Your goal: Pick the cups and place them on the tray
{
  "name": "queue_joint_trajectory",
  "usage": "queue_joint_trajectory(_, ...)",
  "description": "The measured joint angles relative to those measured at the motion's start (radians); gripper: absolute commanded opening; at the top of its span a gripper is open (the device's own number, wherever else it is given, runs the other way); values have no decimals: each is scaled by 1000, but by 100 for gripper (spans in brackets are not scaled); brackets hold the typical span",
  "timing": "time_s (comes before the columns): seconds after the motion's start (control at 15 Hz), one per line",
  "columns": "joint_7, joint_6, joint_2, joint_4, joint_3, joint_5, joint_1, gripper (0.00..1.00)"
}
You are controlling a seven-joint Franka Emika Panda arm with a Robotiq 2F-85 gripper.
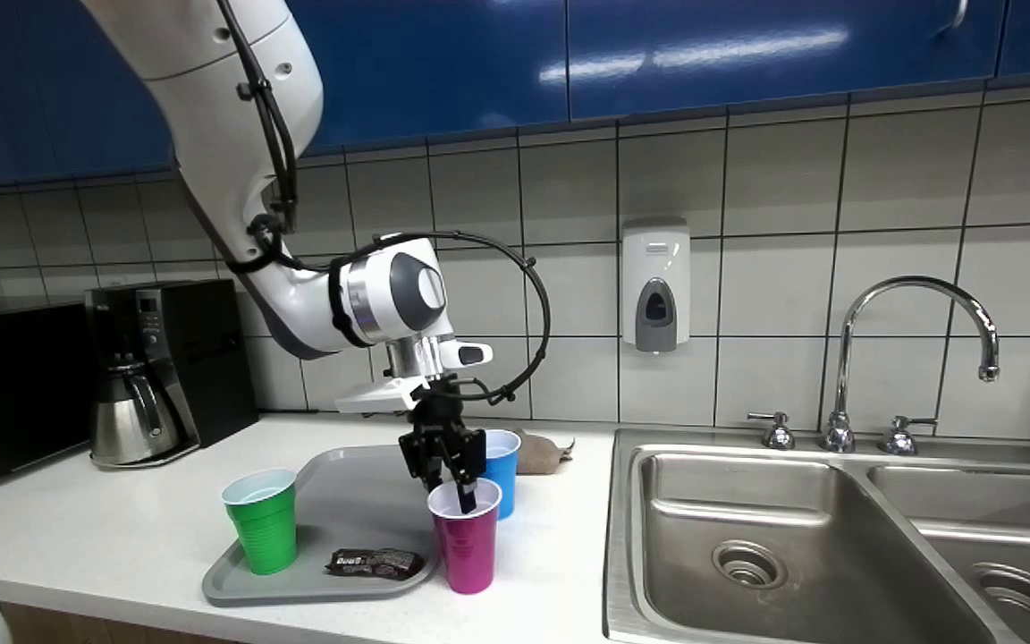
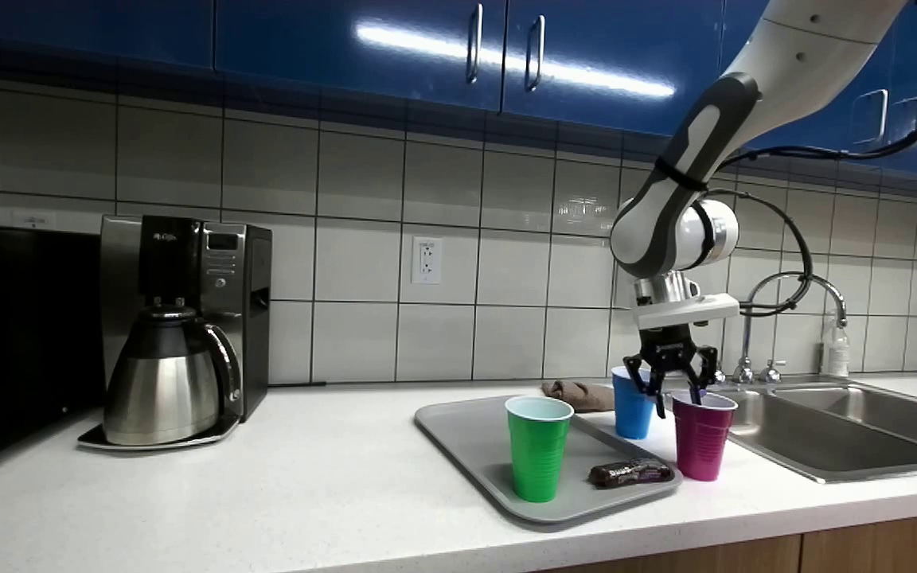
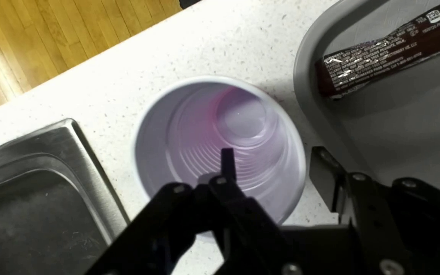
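Magenta cup point(image 2: 702, 443), under the hand point(image 3: 275, 168), one jaw inside, one outside

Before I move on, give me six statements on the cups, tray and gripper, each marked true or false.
1. The green cup stands on the tray. True.
2. The tray holds only cups. False: a wrapped bar lies there too.
3. The magenta cup stands on the counter, beside the tray. True.
4. One finger of the gripper reaches inside the magenta cup. True.
5. The gripper is shut. False: its jaws stand apart.
6. Two cups are on the tray. False: just one; the blue cup stands on the counter.
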Motion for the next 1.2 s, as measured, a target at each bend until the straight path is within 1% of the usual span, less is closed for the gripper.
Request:
queue_joint_trajectory(0.2,5,0,1,1,0,-1,1,3)
queue_joint_trajectory(0.27,6,0,1,2,0,-1,1,0)
queue_joint_trajectory(0.93,21,0,0,11,0,-29,2,1)
queue_joint_trajectory(1.2,21,0,-18,23,0,-31,10,1)
